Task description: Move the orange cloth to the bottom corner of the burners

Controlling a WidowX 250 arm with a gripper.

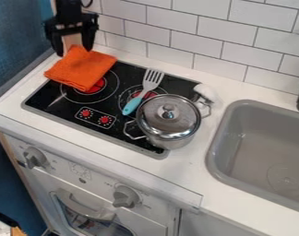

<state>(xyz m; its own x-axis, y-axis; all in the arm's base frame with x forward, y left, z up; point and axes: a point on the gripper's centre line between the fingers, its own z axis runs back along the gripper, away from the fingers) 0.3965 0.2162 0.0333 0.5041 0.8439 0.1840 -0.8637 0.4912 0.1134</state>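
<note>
The stovetop [43,97] bears the orange cloth [81,69] at one corner, end effector [73,50] spread nearby.

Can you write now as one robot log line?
orange cloth: over far-left corner of stove | gripper: open, at cloth's far edge | pot: on stove | goal: not reached

The orange cloth [80,68], roughly four-sided and slightly rumpled, lies at the upper left, partly covering the leftmost of the flat, circular, red-centred burners [99,86].
</note>
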